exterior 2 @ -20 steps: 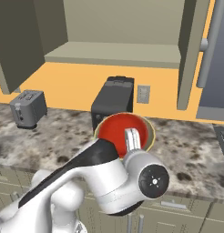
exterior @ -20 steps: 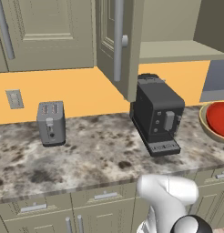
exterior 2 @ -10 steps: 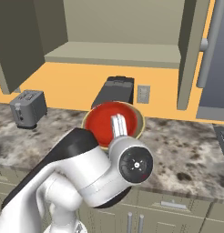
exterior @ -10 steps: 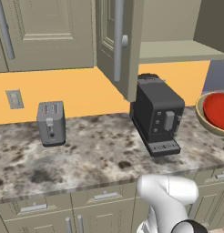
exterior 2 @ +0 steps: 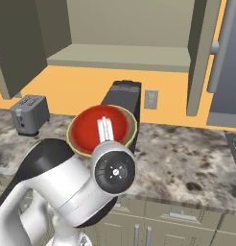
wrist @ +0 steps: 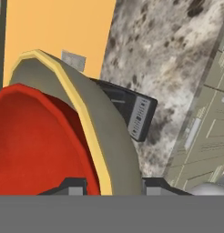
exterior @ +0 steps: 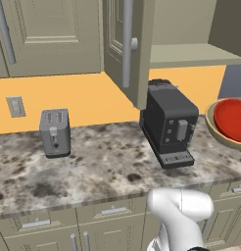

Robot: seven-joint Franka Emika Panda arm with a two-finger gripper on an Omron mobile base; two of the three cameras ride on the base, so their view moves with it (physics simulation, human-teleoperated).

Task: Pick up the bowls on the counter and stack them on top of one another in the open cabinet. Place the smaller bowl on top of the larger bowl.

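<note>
Inside the tan bowl (exterior 2: 131,126) held aloft nests the red bowl (exterior 2: 88,129).

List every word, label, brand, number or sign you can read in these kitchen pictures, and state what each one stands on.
No readable text.
Coffee machine: its front panel has blurred marks, not legible as letters.
Toaster: plain, no brand shown.
Wall outlet plate: blank.
</note>
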